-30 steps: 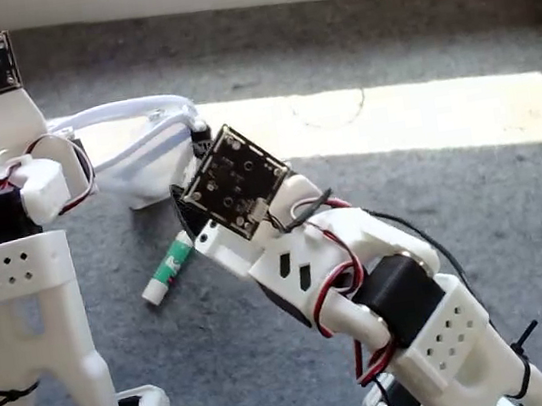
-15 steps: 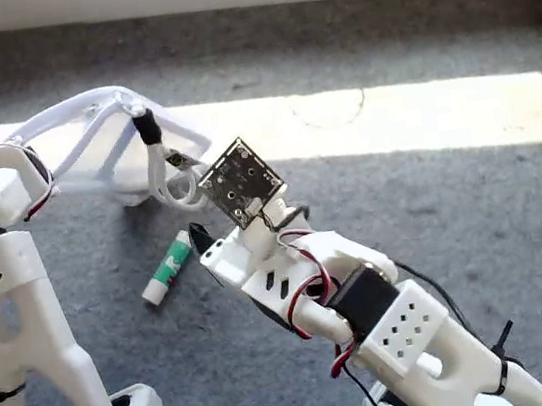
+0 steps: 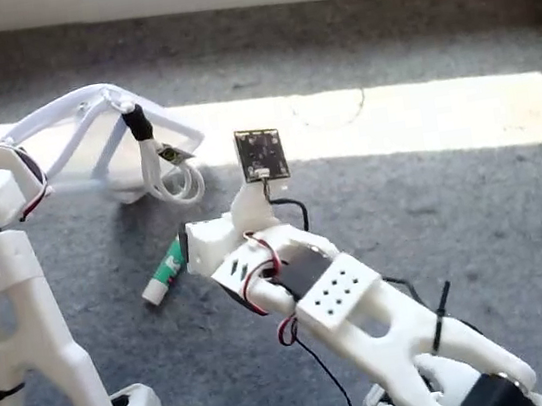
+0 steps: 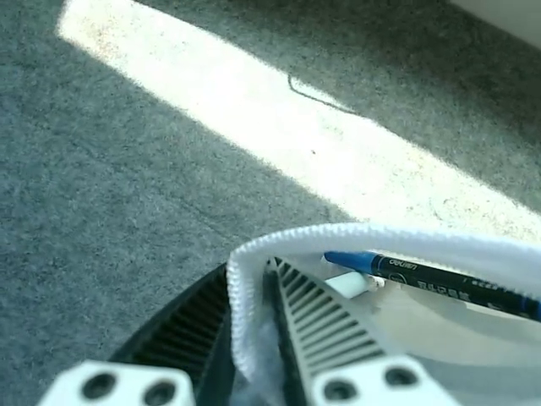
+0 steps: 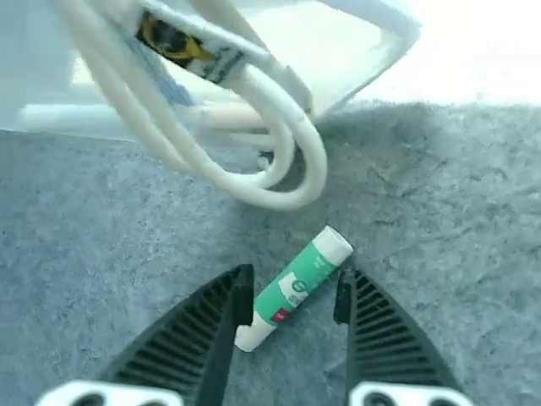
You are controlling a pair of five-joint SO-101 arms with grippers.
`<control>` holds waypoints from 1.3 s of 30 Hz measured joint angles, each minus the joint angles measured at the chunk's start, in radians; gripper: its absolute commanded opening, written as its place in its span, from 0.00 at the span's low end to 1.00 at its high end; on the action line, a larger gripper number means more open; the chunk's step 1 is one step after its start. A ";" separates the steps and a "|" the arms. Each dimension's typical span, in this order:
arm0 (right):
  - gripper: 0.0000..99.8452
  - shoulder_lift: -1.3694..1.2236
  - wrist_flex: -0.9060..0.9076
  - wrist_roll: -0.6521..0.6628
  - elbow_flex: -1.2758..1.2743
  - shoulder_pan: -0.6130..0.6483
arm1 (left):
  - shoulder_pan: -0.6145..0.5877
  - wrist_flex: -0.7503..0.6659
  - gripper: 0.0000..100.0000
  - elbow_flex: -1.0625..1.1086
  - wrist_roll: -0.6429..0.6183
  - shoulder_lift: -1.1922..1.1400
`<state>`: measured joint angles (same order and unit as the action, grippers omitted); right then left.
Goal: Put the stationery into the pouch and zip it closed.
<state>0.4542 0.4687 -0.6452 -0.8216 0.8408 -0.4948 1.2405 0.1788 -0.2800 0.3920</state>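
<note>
Two grippers at work: left gripper point(image 4: 249, 288) clamps the pouch point(image 3: 92, 152) rim; right gripper point(image 5: 293, 279), jaws spread, straddles the glue stick point(image 3: 166, 269), lying 7-to-1 o'clock on carpet point(image 3: 455, 217) at the pouch's 6 o'clock.

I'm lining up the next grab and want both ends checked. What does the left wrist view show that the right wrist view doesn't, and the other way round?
Left wrist view, not the right: the left gripper clamped on the rim of the pouch, and a blue pen lying inside it.

Right wrist view, not the left: the right gripper open, a jaw on either side of the green and white glue stick lying on the carpet, and a white cord loop hanging by the pouch.

Shared: the pouch and the grey carpet.
</note>
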 measured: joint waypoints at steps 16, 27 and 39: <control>0.16 -0.440 -0.008 -0.009 0.293 0.006 | -0.066 -0.034 0.01 0.002 -0.040 -0.006; 0.16 -0.698 0.353 -0.164 0.703 0.054 | -0.066 -0.034 0.01 0.002 -0.040 -0.006; 0.15 -0.942 0.502 -0.273 0.931 0.052 | -0.066 -0.034 0.01 0.002 -0.040 -0.006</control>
<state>-0.4879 0.9705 -0.9183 0.1097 0.8930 -0.5608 1.2068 0.1803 -0.3199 0.3859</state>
